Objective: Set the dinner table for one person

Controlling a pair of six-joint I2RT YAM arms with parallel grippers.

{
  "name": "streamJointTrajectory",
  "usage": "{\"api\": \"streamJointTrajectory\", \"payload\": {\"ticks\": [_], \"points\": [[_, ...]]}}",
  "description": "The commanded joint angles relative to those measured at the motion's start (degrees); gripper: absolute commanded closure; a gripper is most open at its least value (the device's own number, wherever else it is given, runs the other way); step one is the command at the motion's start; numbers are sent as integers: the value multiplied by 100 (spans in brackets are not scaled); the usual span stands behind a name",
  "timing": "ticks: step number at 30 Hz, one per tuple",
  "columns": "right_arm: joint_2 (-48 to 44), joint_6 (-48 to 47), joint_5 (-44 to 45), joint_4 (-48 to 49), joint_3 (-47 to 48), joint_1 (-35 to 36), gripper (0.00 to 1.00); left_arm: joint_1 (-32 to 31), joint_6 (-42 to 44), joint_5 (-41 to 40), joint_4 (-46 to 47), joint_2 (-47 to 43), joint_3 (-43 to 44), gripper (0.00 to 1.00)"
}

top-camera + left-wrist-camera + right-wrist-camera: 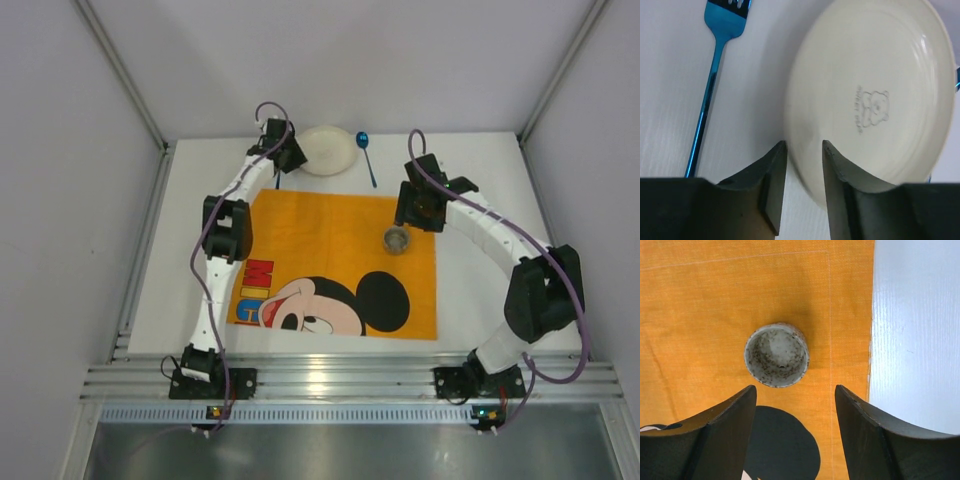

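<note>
A cream plate (326, 150) with a small bear print (870, 90) rests at the back of the white dinner table (480, 170). My left gripper (284, 157) (802, 145) is open, with its jaws narrowly apart on either side of the plate's near rim. A blue fork (715, 75) lies on the table left of the plate. A blue spoon (366, 156) lies right of it. A speckled cup (397, 240) (776, 355) stands upright on the orange placemat (330, 240). My right gripper (420, 207) (796, 395) hangs open just short of the cup, holding nothing.
The orange cartoon-mouse placemat covers the middle of the table, its right edge (871, 340) near the cup. Grey walls and metal posts (130, 80) close the back and sides. An aluminium rail (330, 380) runs along the near edge by the arm bases.
</note>
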Motion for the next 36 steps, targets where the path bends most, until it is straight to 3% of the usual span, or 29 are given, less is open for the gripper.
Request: {"api": "streamJointTrajectory", "payload": {"ticks": [1,2,3,8,9,13,17,20,24,30,36], "points": [[-153,-182,122,-94,91,-2,35,-15,-202,-25,287,244,249,64],[-100,-217,113,-111,196,-19,36,-15,-228,10,383,270,293,91],[-47,-243,122,-111,275,-2,36,-15,-237,89,410,270,337,100],[688,-560,-290,2,1440,-116,36,11,-133,572,525,-212,285,100],[883,-604,-361,12,1741,-134,36,11,-80,608,550,-683,154,100],[2540,-745,-730,-110,3576,-151,36,11,323,828,657,-2143,-1436,100],[4125,-517,-1055,-454,6192,-221,36,-6,869,705,42,-3436,-2736,100],[4883,-209,-1126,-200,6988,-248,37,3,1265,809,-336,-4525,-3949,100],[5252,46,-820,389,7069,-169,39,-32,1529,1318,-697,-5660,-5800,100],[5701,143,33,258,7281,-195,46,-199,1275,1995,-487,-6926,-7658,100],[5806,371,236,223,7289,-458,49,-629,1248,1918,-530,-6815,-7907,100]]}}
